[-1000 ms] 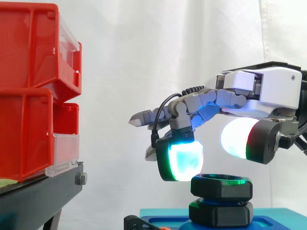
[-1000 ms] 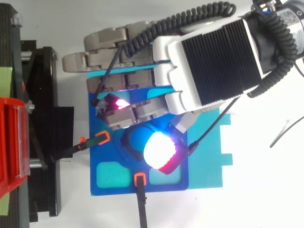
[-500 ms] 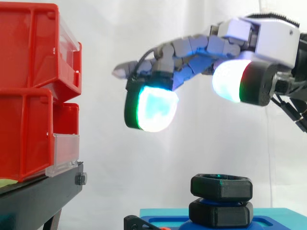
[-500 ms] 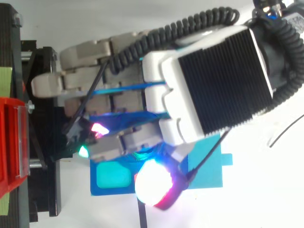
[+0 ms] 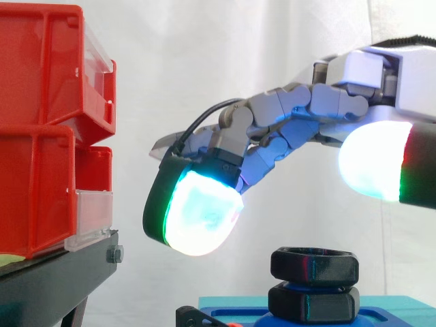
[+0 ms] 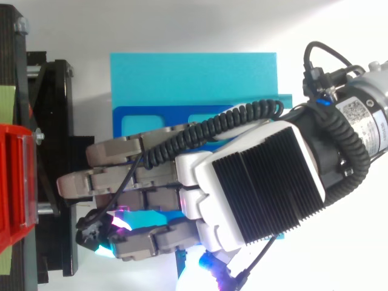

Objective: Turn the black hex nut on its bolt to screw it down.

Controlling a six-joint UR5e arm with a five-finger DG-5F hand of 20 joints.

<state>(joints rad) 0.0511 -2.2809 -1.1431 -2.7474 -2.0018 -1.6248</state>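
Holds the hand (image 5: 371,75) up over the black hex nut (image 5: 314,266), touching nothing. Spreads the fingers (image 5: 272,116) wide and only loosely bent, gripping nothing, tips reaching toward the red bins (image 5: 41,129) on the black stand (image 5: 61,276). Puts the lowest glowing pad (image 5: 197,214) up and to the left of the nut in the side view, near it but apart. Sets the thumb's white pad (image 5: 371,160) higher, off to the right. Leaves the nut sitting level directly over a second black hex piece (image 5: 313,304) (stacked, edges roughly aligned), both above a blue fixture (image 6: 151,118) on a teal plate (image 6: 194,73). Shows a small black-and-orange clamp (image 5: 197,317) at the fixture's left edge. Seen from above, covers the nut and much of the blue fixture with the hand's back, leaving the upper part of the teal plate bare, fingers stretched toward the stand.
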